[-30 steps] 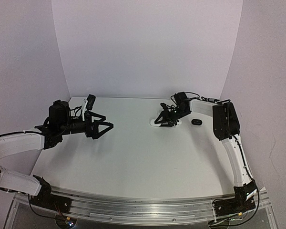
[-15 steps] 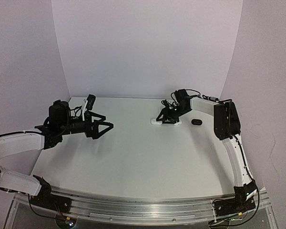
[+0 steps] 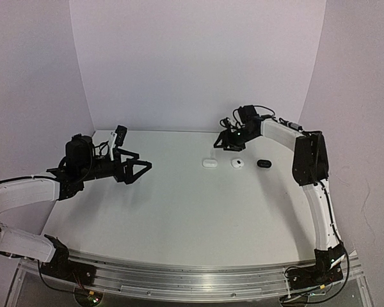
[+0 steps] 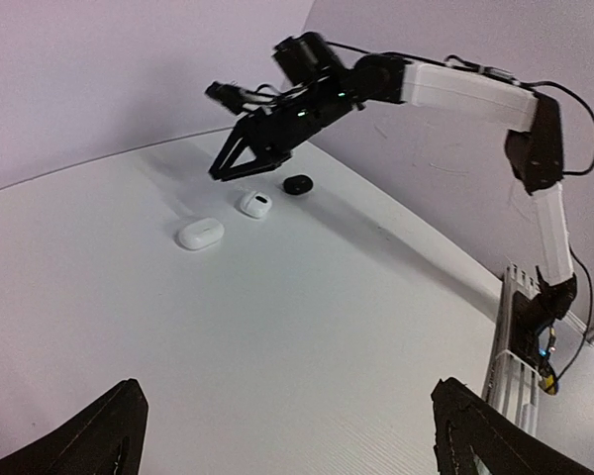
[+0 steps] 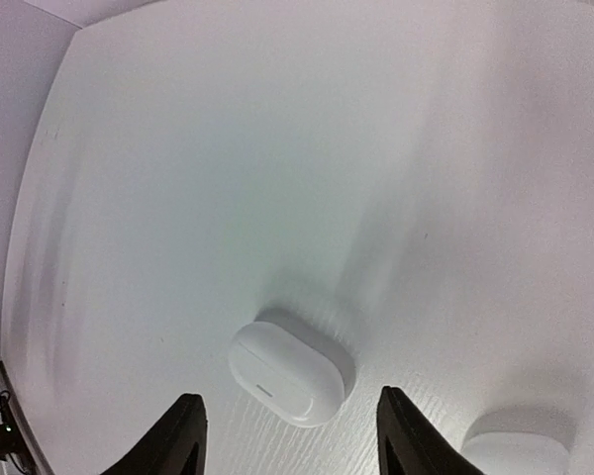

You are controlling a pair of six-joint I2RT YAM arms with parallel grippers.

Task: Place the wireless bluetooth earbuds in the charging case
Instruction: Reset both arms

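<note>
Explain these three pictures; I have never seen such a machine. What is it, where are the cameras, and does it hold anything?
This robot has a left arm and a right arm, bolted at the near edge of a table. One picture looks down from above and behind; the other two come from a camera on each wrist. The left hand and the right hand are open and hold nothing. On the table lie a closed white case, a second white piece with a dark mark, and a black piece. The right hand hangs above them.
</note>
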